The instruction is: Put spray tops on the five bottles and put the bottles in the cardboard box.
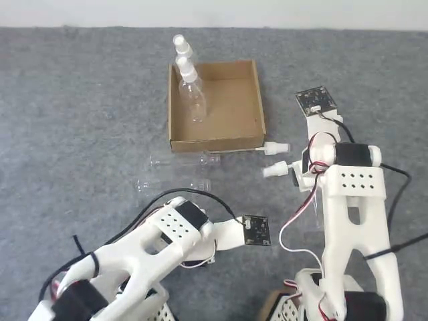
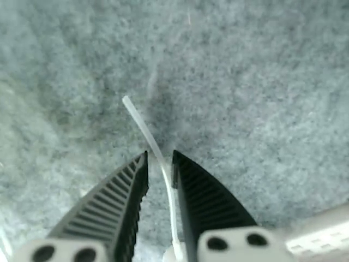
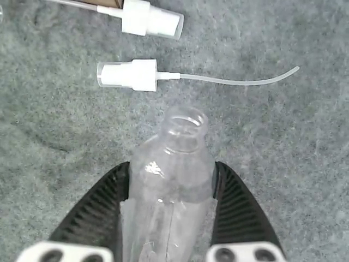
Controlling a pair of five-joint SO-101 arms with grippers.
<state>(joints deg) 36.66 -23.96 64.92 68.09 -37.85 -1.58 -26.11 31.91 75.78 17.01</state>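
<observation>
Grips, in the right claw (image 3: 172,166), a clear plastic bottle (image 3: 170,191) by its body, neck open and capless. Just ahead on the grey desk (image 3: 283,153): a white spray top (image 3: 128,75) trailing a long thin tube, a second spray top (image 3: 147,17) beyond. Is closing the narrow left claw (image 2: 160,158) around a translucent dip tube (image 2: 143,128). Farther off: cardboard box (image 1: 249,100) holding two capped bottles (image 1: 194,100); two bare bottles (image 1: 175,160) lying before it.

Bright even light, probably overhead, soft shadows, glints on bottle (image 3: 163,188)
</observation>
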